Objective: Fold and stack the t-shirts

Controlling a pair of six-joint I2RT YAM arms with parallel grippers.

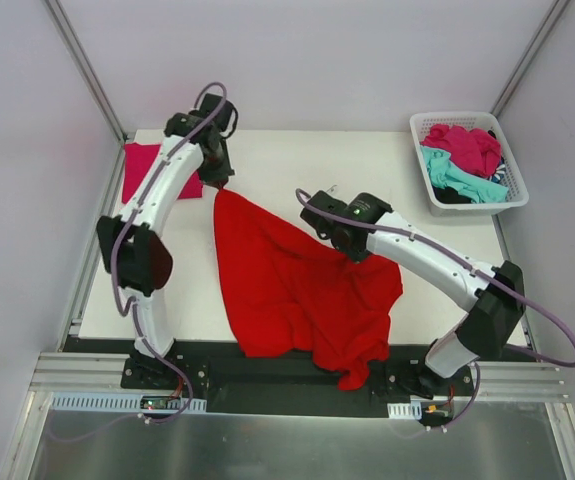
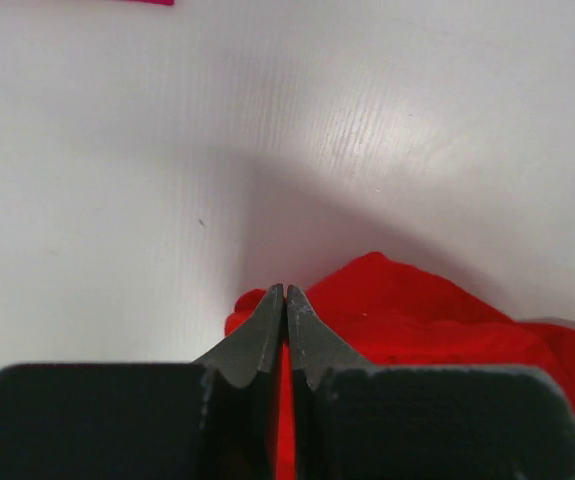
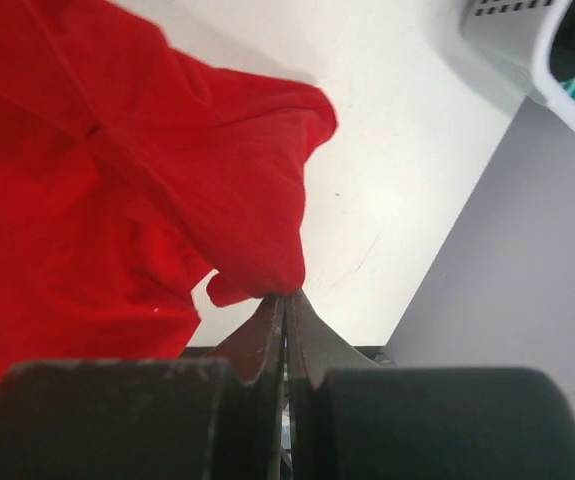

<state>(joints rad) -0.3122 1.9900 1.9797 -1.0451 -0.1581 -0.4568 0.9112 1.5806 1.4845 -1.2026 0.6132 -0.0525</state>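
White table [image 1: 297, 150]. L gripper [image 2: 285, 290] pinched tight on far corner of red t-shirt [image 1: 297, 280]; R gripper [image 3: 287, 295] clamped on its right edge. Cloth spread btwn arms, hem over near edge. Far-right basket [image 1: 422, 125]: magenta t-shirt [image 1: 464, 145], teal t-shirt [image 1: 447, 172], prob. a dark one [image 1: 454, 197] beneath. Pink t-shirt [image 1: 145, 165] far left.

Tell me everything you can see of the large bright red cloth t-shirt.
The large bright red cloth t-shirt is soft, plain and rumpled, spread unfolded across the white table, its near part drooping over the table's front edge. The left gripper is shut on its far corner, the right gripper on its right edge.
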